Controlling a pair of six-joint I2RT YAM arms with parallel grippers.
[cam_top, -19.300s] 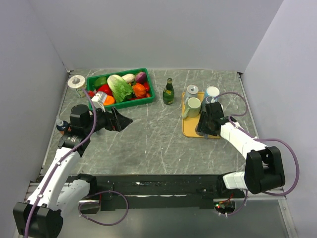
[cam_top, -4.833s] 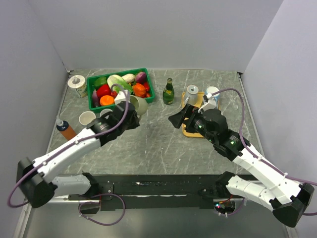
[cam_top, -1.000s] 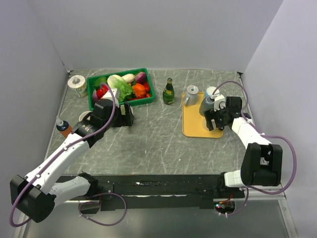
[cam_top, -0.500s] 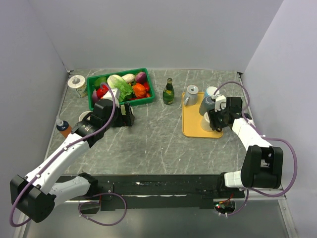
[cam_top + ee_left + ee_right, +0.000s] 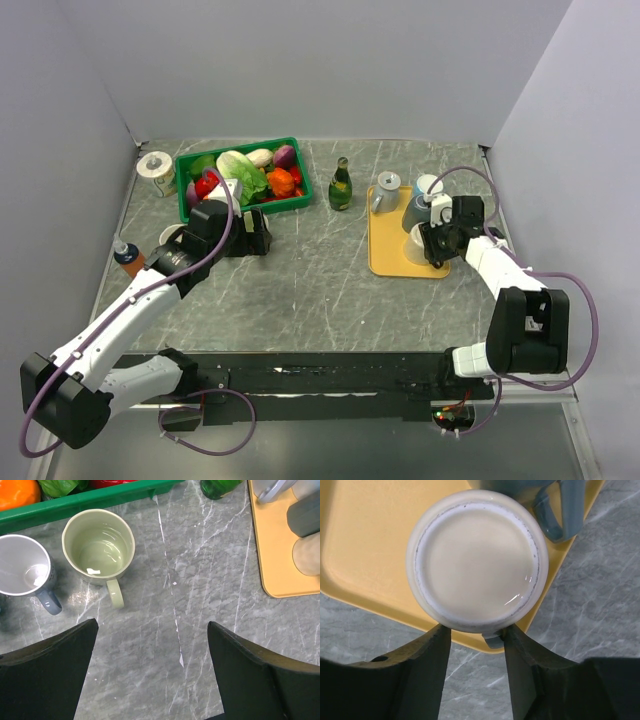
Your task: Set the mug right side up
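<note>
An upside-down cream mug [image 5: 477, 562] stands on the yellow tray [image 5: 365, 555], base up; from above the mug [image 5: 417, 243] is at the tray's right side. My right gripper [image 5: 474, 630] is at its near side, its jaws half closed. The mug's grey handle stub [image 5: 492, 640] lies between them against the right finger [image 5: 520, 665], with a gap to the left finger [image 5: 427, 665]. How the fingertips sit against the mug wall is hidden under its base. Near the green basket, my left gripper [image 5: 152, 670] hangs open over bare table.
A blue-grey mug [image 5: 560, 510] stands upside down just behind the cream one. Upright pale green [image 5: 98, 547] and white [image 5: 24, 572] mugs sit by the green vegetable basket [image 5: 90, 497]. A green bottle [image 5: 340, 185], a small jug [image 5: 387, 183] and a tape roll [image 5: 155, 166] stand farther back.
My right gripper's jaws have narrowed around the cream mug's near side and handle, and it has edged closer. The left arm has lowered slightly and turned its gripper.
</note>
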